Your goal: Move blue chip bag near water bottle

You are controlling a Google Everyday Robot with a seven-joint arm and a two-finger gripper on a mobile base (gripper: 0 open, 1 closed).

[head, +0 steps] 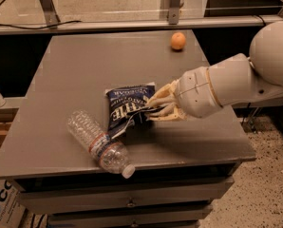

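Note:
The blue chip bag point(126, 107), dark navy with white block letters, is at the middle of the grey table point(84, 61). Its lower left corner reaches the water bottle point(99, 143), which lies on its side at the front left, white cap toward the front edge. My gripper point(153, 109) comes in from the right on a white arm and is shut on the right edge of the bag.
An orange point(178, 41) sits at the back right of the table. Drawers point(132, 201) run below the table front. A cardboard box point(1, 203) stands on the floor at lower left. A metal rail point(132, 23) runs behind the table.

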